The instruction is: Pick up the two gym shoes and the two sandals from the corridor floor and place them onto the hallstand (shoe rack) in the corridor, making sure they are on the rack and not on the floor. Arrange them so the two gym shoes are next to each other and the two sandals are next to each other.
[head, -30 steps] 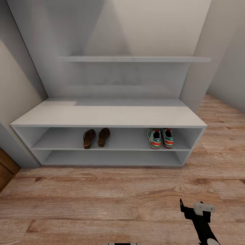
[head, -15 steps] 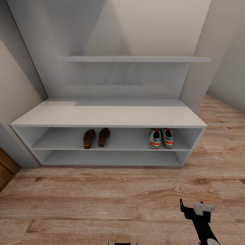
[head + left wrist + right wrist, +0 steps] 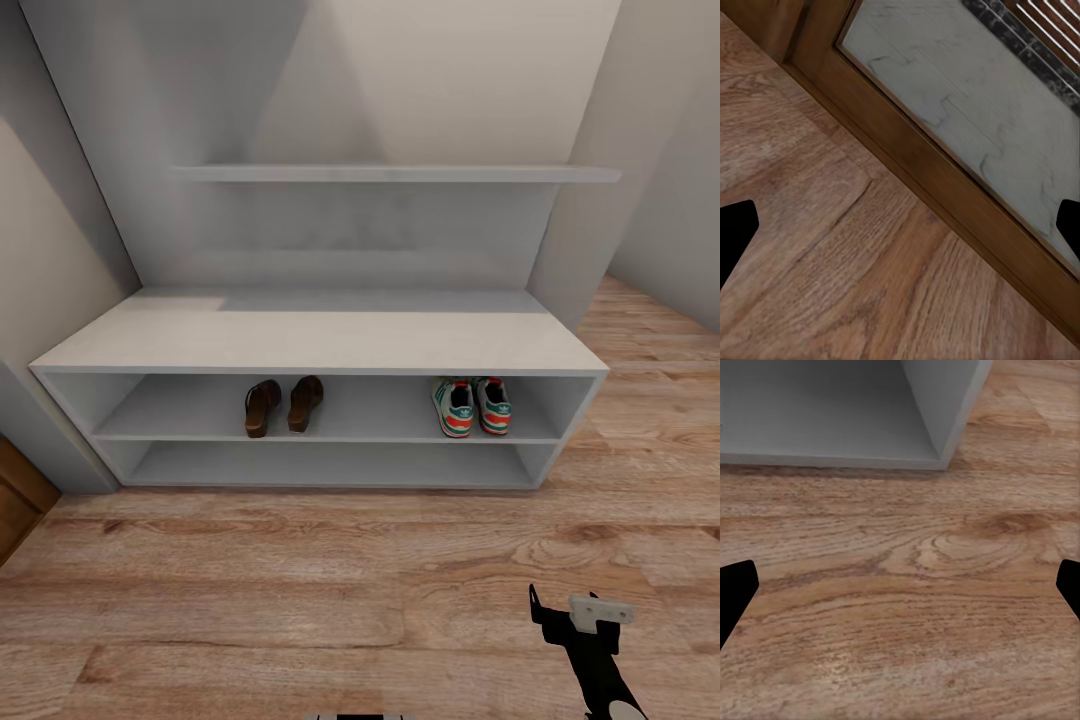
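Claw of the right arm [image 3: 578,612], black with a pale bracket, low over the warm brown wood-grain plank floor [image 3: 300,590], tips spread wide and holding nothing; in the right wrist view those tips sit at the far edges [image 3: 900,592] with bare planks between them and a corner of the rack beyond. Claw of the left arm [image 3: 900,225] likewise spread and empty, aimed at floor beside a brown wooden frame around a pale marbled panel [image 3: 967,112].

Ahead of the right claw, well apart and up-frame: long low pale grey hallstand with flat top and two open tiers [image 3: 320,345]. On its upper tier, toward the right end, pair of cream-white sneakers with green stripes and orange-red heels [image 3: 471,405], side by side, heels outward, long axes running front to back. Further left on the same tier, pair of dark brown leather open-toe sandals [image 3: 283,405], also side by side, a small gap between.

Judged complete: all four off the floor, pairs grouped; right arm nearer to the sneakers should any nudge be wanted.

Against the earlier frames, no difference: same view, same claw, same shoes.
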